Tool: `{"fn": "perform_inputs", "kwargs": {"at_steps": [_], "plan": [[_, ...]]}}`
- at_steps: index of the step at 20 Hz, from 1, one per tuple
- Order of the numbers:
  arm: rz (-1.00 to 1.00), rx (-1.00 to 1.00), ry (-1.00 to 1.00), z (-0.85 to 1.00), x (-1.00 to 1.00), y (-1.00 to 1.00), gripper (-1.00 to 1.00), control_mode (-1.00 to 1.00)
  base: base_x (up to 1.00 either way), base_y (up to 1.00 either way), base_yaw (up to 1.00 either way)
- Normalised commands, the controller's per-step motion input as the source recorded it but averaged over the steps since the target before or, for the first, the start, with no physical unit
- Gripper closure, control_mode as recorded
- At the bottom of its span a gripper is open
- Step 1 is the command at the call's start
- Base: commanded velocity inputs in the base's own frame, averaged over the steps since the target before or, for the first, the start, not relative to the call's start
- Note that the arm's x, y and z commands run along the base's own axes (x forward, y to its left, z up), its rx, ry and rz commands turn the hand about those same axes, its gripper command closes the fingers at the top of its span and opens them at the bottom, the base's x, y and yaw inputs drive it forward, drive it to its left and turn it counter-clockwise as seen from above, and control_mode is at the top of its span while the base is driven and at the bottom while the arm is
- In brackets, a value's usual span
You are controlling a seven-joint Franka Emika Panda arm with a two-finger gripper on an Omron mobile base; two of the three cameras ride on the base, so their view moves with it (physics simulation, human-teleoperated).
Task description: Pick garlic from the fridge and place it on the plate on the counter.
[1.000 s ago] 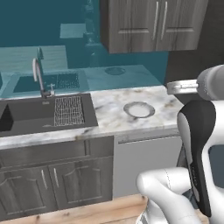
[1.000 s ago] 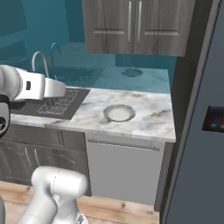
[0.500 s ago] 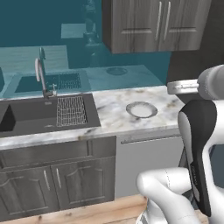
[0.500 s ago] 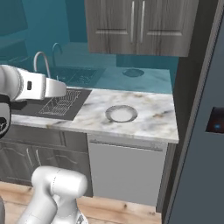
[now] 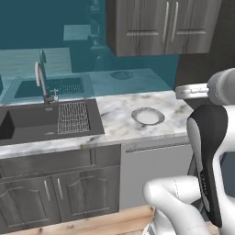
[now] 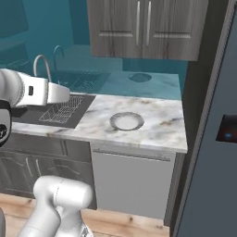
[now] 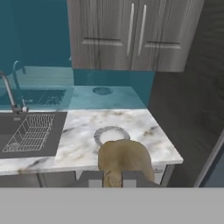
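A: Where's the garlic (image 7: 124, 159)?

B: In the hand view, a tan-olive lump right above the two grey fingertips (image 7: 94, 179), large because it sits close to the lens. The tool (image 7: 113, 179) is pinched on it, jaws nearly together with the lump between them.

A: Over what?

B: In that view it overlaps the near edge of the plate (image 7: 107, 133) and the front lip of the surface (image 7: 78, 144). Height above them can't be judged from here.

A: Plate position?

B: On the marble, right of the sink (image 5: 32, 121), roughly mid-depth. White centre, grey rim, nothing on it in the left base view (image 5: 148, 116) or the right base view (image 6: 126, 121).

A: What else is on the surface?

B: A wire rack (image 5: 72, 117) lies in the right part of the dark basin, and a curved faucet (image 5: 41, 80) stands behind it. The teal backsplash mirrors both, plus the plate.

A: Fridge?

B: The slate-blue front fills the right side of the right base view (image 6: 213, 152), with a dark panel showing a blue light (image 6: 227, 129). Its edge runs just beside the right end of the marble.

A: Cabinets?

B: Dark grey wood uppers with grey bar handles (image 6: 139, 25) above the plate; matching lowers under the sink, and a plain pale grey panel (image 6: 132, 183) below the plate.
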Motion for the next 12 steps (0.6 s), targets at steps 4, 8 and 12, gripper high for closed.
{"fn": "perform_inputs", "kwargs": {"at_steps": [4,8,12], "plan": [[0.0,0.0,0.0,0.0,0.0,0.0,1.0,1.0,0.38,-0.42,0.02],[0.0,0.0,0.0,0.0,0.0,0.0,1.0,1.0,0.36,-0.48,0.04],[0.0,0.0,0.0,0.0,0.0,0.0,1.0,1.0,0.43,-0.33,0.04]]}}
